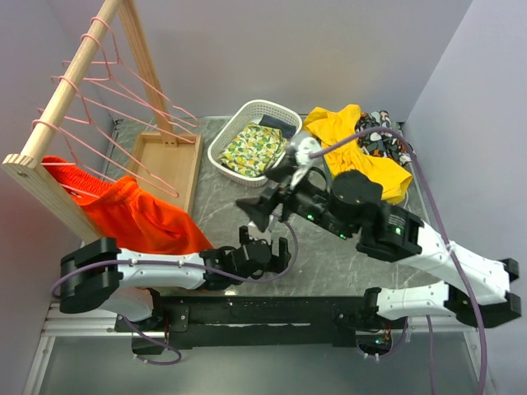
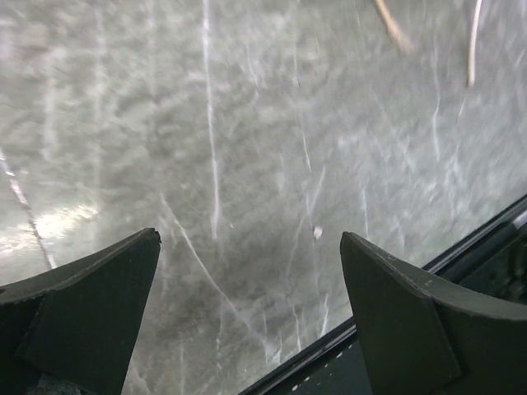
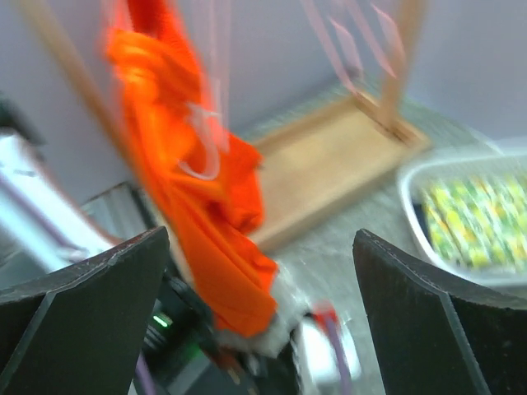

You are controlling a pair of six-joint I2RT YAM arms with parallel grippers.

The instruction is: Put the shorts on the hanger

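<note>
The orange-red shorts (image 1: pixel 136 216) hang at the near end of the wooden rack, draped over a pink wire hanger (image 1: pixel 82 170). In the right wrist view the shorts (image 3: pixel 206 222) hang blurred ahead and to the left, with the white drawstring (image 3: pixel 202 140) looping down. My right gripper (image 1: pixel 255 210) is open and empty, to the right of the shorts and apart from them; it also shows in the right wrist view (image 3: pixel 262 271). My left gripper (image 1: pixel 276 251) is open and empty low over the marble table, as the left wrist view (image 2: pixel 251 271) shows.
Several more pink hangers (image 1: pixel 123 90) hang on the wooden rack (image 1: pixel 74 82), whose flat wooden base (image 1: pixel 165 164) sits on the table. A white basket (image 1: pixel 239 115) holds a lemon-print cloth (image 1: pixel 251 148). A yellow garment (image 1: pixel 362 152) and a dark patterned cloth (image 1: pixel 383 140) lie at the back right.
</note>
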